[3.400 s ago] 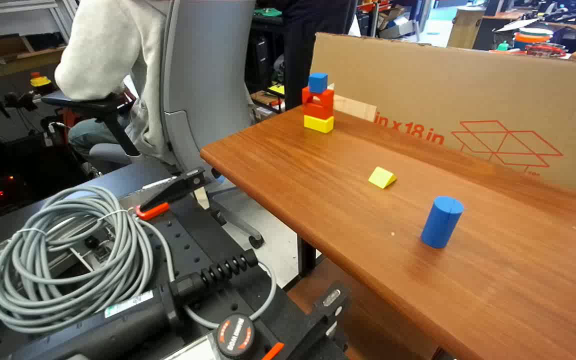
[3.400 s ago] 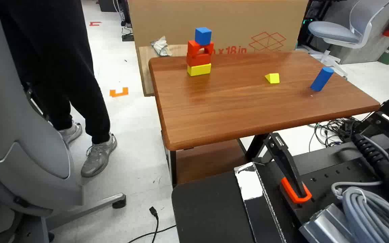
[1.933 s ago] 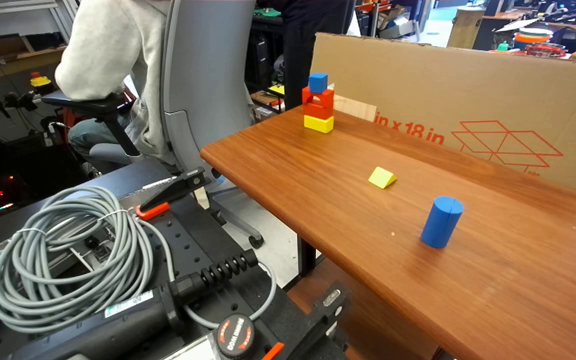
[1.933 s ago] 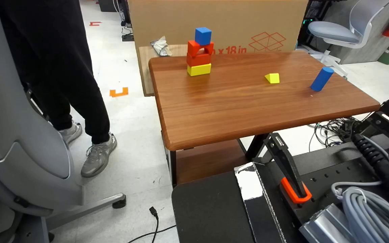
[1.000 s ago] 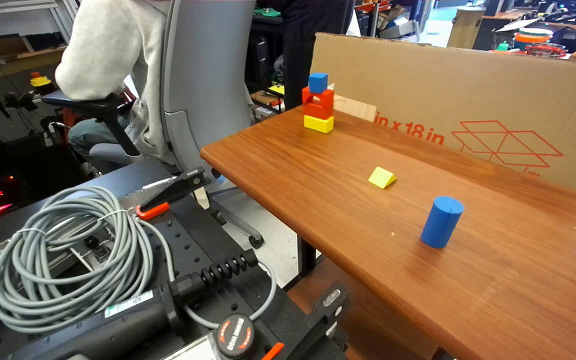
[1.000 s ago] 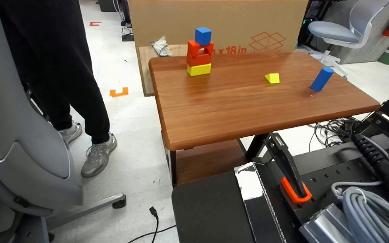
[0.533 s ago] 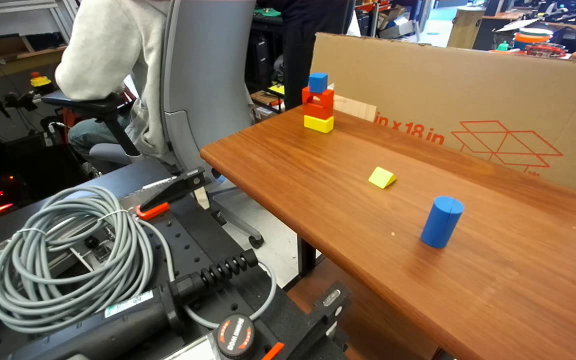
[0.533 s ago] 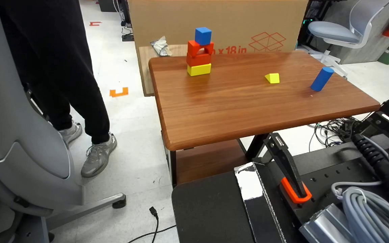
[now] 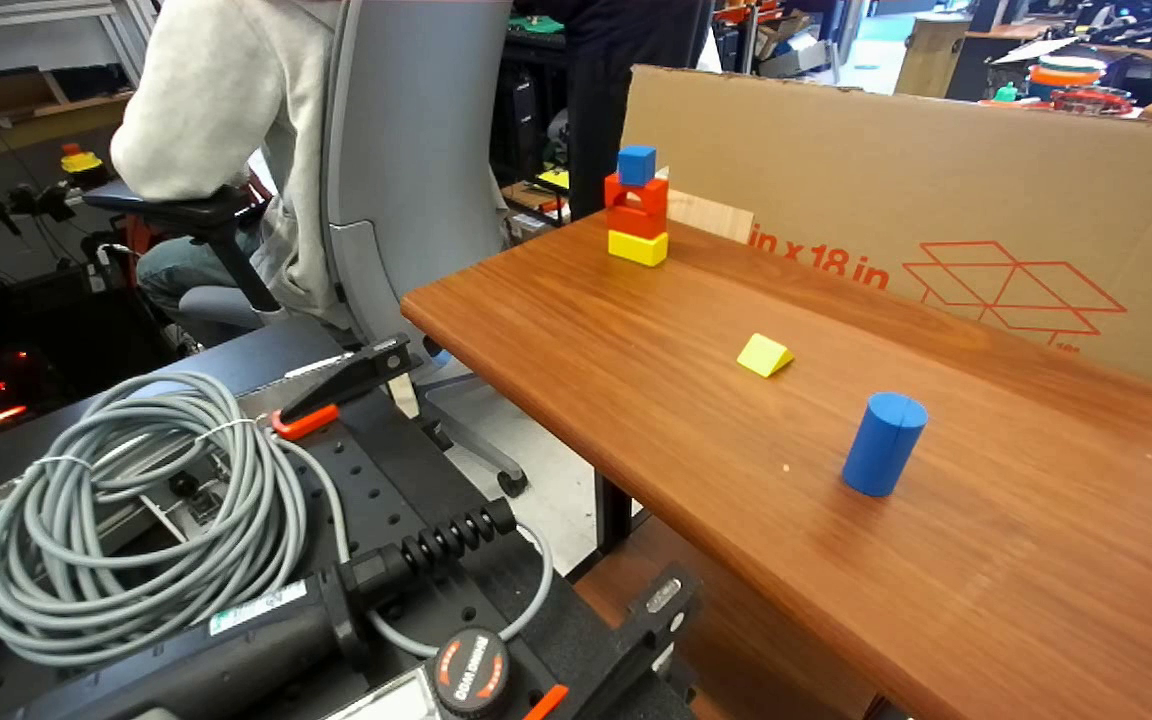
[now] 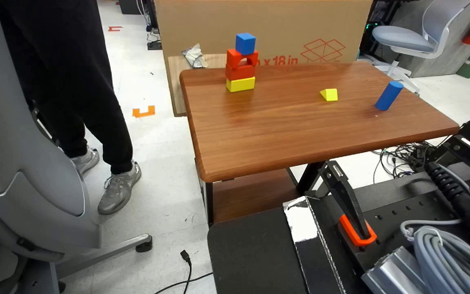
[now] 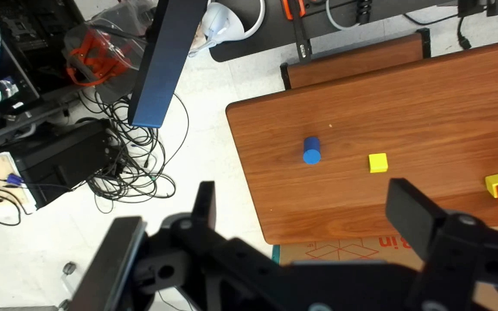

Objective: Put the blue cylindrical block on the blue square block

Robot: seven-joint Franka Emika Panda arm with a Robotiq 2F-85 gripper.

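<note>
The blue cylindrical block (image 9: 884, 444) stands upright on the brown table (image 9: 556, 330). It also shows in an exterior view (image 10: 389, 96) and in the wrist view (image 11: 312, 150). The blue square block (image 9: 637, 166) sits on top of a stack at the table's far end, also seen in an exterior view (image 10: 245, 43). Beneath it are red blocks (image 10: 240, 72), one with an arch, and a yellow block (image 10: 240, 84) at the bottom. In the wrist view only a sliver of the blue cube shows at the right edge. My gripper (image 11: 303, 188) is open and empty, high above the table; neither exterior view shows it.
A yellow wedge block (image 9: 764, 355) lies between cylinder and stack. A cardboard sheet (image 9: 896, 200) stands along one long table side. A black bench with clamps (image 10: 347, 204) and coiled grey cable (image 9: 136, 520) is on the opposite side. Office chair (image 9: 416, 150) and people are near the stack's end.
</note>
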